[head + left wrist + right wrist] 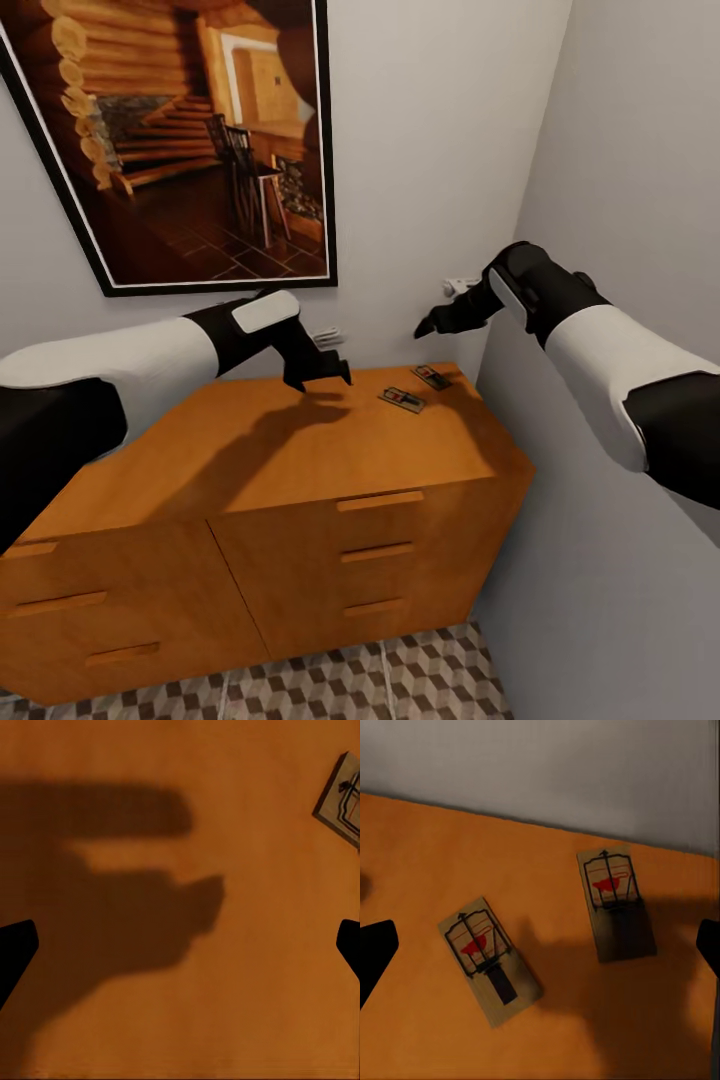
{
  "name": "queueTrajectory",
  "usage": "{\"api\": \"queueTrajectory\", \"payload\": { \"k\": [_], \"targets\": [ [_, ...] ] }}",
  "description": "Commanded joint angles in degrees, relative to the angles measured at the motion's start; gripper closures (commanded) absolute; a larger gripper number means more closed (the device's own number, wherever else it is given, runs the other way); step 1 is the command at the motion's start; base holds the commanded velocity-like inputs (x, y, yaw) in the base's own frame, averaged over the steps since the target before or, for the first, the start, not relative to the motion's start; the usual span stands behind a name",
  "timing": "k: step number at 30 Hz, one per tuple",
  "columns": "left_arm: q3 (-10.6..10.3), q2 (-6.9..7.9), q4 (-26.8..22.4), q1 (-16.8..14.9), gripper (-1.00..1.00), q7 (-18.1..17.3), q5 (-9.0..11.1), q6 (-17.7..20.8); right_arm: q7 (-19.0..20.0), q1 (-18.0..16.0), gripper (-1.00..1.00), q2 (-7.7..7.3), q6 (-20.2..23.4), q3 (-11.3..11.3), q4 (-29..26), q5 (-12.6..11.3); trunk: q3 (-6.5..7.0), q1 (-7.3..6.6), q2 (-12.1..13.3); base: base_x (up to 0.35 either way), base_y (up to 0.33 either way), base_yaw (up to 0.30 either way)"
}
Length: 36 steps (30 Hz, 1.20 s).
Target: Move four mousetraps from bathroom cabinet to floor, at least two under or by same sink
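Working from the near side, the tiled floor (400,680) is seen at the foot of the cabinet (300,470), whose drawers are shut and whose orange top carries the work. Above the middle of that top the left gripper (322,372) is held with its jaws spread wide and nothing between them; in the left wrist view only bare wood and its own shadow lie under it, with one trap (341,799) off at the edge. Farther back, near the rear right corner by the wall (420,150), two traps lie flat and apart: the nearer trap (401,399) and the farther trap (432,376). The right gripper (432,325) is held above them, its jaws also parted and empty, as the right wrist view shows with both traps between the finger tips. The step in hand is judged to be a pick from the top. It is best done by one trap being chosen, the jaws being lined across its narrow width, and the descent being kept straight so the thin plate is not pushed against its neighbour or the wall. Only two traps are seen.
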Motion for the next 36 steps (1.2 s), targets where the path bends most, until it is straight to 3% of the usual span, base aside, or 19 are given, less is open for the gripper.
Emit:
{"api": "queueTrajectory", "payload": {
  "k": [1, 8, 11, 14, 15, 16, 21, 25, 28, 32, 36],
  "targets": [
    [-0.03, 0.19, -0.19, -0.33, -1.0, 0.49, 0.62, 0.73, -0.17, -0.05, -1.0, -0.14, 0.21, 0.41, -0.06, -0.43, -0.06, 0.0, -0.03, 0.0, 0.0, 0.0],
    [3.66, 2.77, -2.81, -2.3, -1.0, 0.65, 0.63, 5.04, -0.79, -0.04, -1.0, -0.37, 0.2, 0.23, 0.3, -0.39, -0.06, 0.0, -0.03, 0.0, 0.0, 0.0],
    [6.85, 4.8, -5.82, -3.19, -1.0, 0.67, 0.63, 5.77, -0.88, -0.04, -1.0, -0.4, 0.2, 0.21, 0.64, -0.37, -0.06, 0.0, -0.03, 0.0, 0.0, 0.0],
    [11.42, 7.81, -10.43, -3.84, -1.0, 0.7, 0.64, 6.22, -0.96, -0.04, -1.0, -0.41, 0.2, 0.19, 0.97, -0.36, -0.06, 0.0, -0.03, 0.0, 0.0, 0.0],
    [13.3, 9.04, -12.34, -3.99, -1.0, 0.7, 0.64, 6.32, -0.98, -0.04, -1.0, -0.4, 0.2, 0.19, 1.1, -0.34, -0.06, 0.0, -0.03, 0.0, 0.0, 0.0],
    [17.71, 11.85, -16.61, -4.2, -1.0, 0.7, 0.65, 6.49, -1.06, -0.04, -1.0, -0.36, 0.18, 0.19, 1.45, -0.31, -0.06, 0.0, -0.03, 0.0, 0.0, 0.0],
    [32.27, 19.59, -29.31, -4.43, -1.0, 0.69, 0.72, 6.66, -1.34, -0.04, -1.0, -0.14, 0.13, 0.22, 2.3, -0.28, -0.06, 0.0, -0.03, 0.0, 0.0, 0.0],
    [44.95, 23.91, -38.98, -4.48, -1.0, 0.69, 0.72, 6.64, -1.43, -0.04, -1.0, 0.03, 0.12, 0.25, 2.64, -0.27, -0.06, 0.0, -0.03, 0.0, 0.0, 0.0],
    [52.77, 25.41, -43.82, -4.39, -1.0, 0.68, 0.72, 6.6, -1.42, -0.04, -1.0, 0.14, 0.1, 0.26, 2.91, -0.26, -0.06, 0.0, -0.03, 0.0, 0.0, 0.0],
    [59.52, 25.75, -47.48, -4.25, -1.0, 0.52, 0.72, 6.42, -1.42, 0.12, -1.0, 0.27, 0.05, 0.27, 3.37, -0.31, -0.06, 0.0, -0.03, 0.0, 0.0, 0.0],
    [61.57, 24.2, -48.47, -4.21, -1.0, 0.35, 0.72, 6.06, -1.41, 0.54, -1.0, 0.33, 0.0, 0.27, 3.55, -0.33, -0.06, 0.0, -0.03, 0.0, 0.0, 0.0]
  ]
}}
